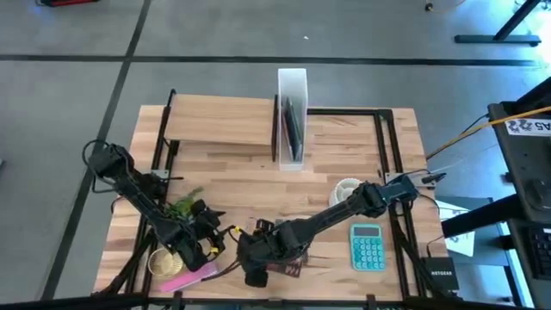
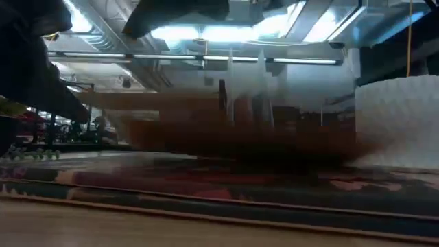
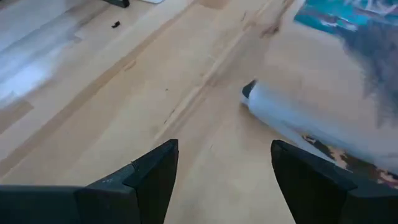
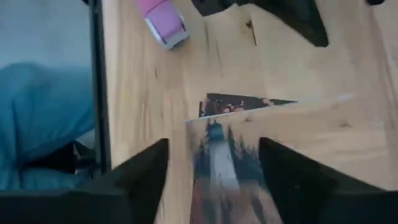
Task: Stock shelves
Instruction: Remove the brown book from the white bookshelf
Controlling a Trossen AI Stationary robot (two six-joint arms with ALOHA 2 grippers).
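Observation:
The raised light-wood shelf [image 1: 215, 120] stands at the table's far left. The white upright file box [image 1: 291, 112] is beside it and holds a dark flat item. A dark picture book [image 1: 288, 263] lies flat near the front edge, and the right wrist view shows the lighthouse cover [image 4: 217, 155] of another above it. My right gripper [image 1: 255, 265] is open over the book's left end, with its fingers [image 4: 213, 144] on either side of the cover. My left gripper [image 1: 207, 245] is open just left of it, low over bare wood [image 3: 224, 144], with nothing between its fingers. My right gripper has its open fingers astride the book's cover [image 4: 214, 134], slanting down from the table's right. I cannot tell whether they touch it. The book with the lighthouse cover is off the table, moving above the one that lies flat.
A teal calculator [image 1: 368, 247] and a white ribbed cup [image 1: 344, 191] sit at the right. At the front left are a pink stapler-like object [image 1: 191, 278], a yellowish bowl [image 1: 162, 263] and a green sprig [image 1: 185, 205]. Black rails [image 1: 383, 146] cross the tabletop.

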